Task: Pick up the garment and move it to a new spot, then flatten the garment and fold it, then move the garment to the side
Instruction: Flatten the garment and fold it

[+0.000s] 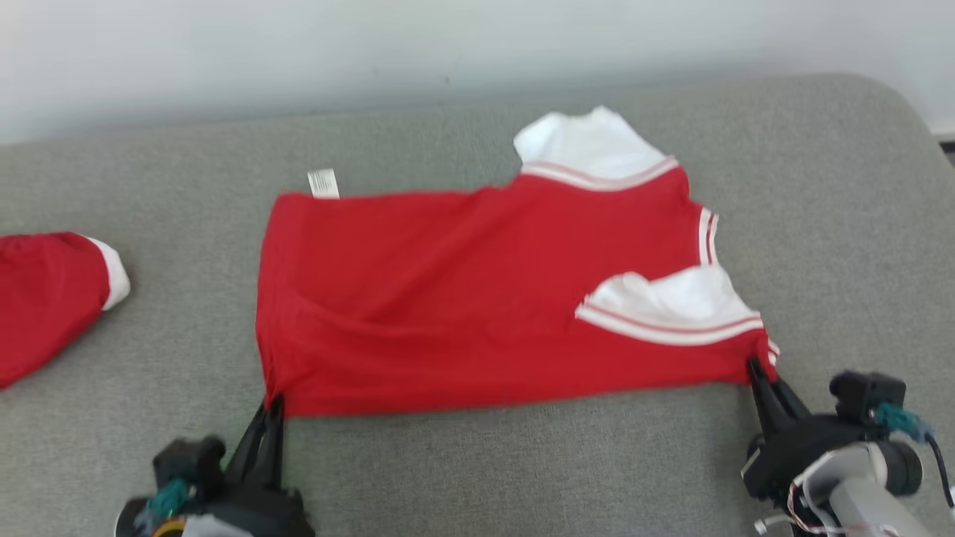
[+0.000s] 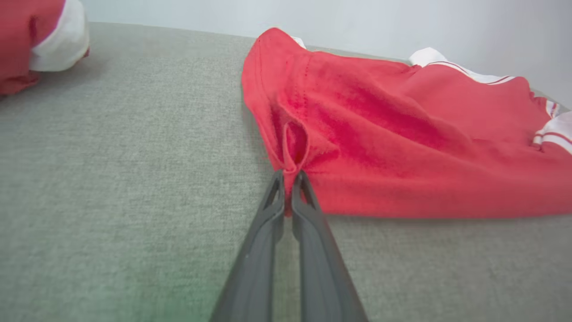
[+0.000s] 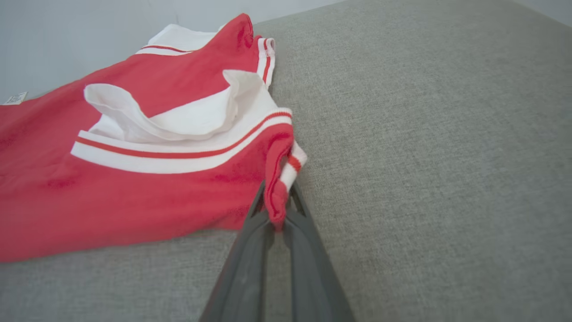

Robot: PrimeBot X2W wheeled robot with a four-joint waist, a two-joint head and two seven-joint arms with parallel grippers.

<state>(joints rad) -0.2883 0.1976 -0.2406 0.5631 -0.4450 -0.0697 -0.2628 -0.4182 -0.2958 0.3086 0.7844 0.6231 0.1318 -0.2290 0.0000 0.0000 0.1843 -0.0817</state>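
A red garment [image 1: 462, 298] with white sleeves and red-striped white trim lies spread on the grey cushion [image 1: 522, 462]. My left gripper [image 1: 274, 406] is shut on its near left corner, where the cloth bunches into a small fold [image 2: 292, 147] between the fingertips. At the near right corner my right gripper [image 1: 755, 371] is shut on the red cloth and striped cuff [image 3: 286, 172]. In both wrist views the dark fingers [image 2: 268, 232] pinch the fabric [image 3: 44, 188] close above the cushion. A white label [image 1: 323, 183] sticks out at the far edge.
A second red piece with a white cuff [image 1: 52, 294] lies at the left edge of the cushion, seen too in the left wrist view [image 2: 40, 40]. A pale wall [image 1: 298, 52] runs behind. Bare cushion lies in front of the garment and to its right [image 3: 424, 156].
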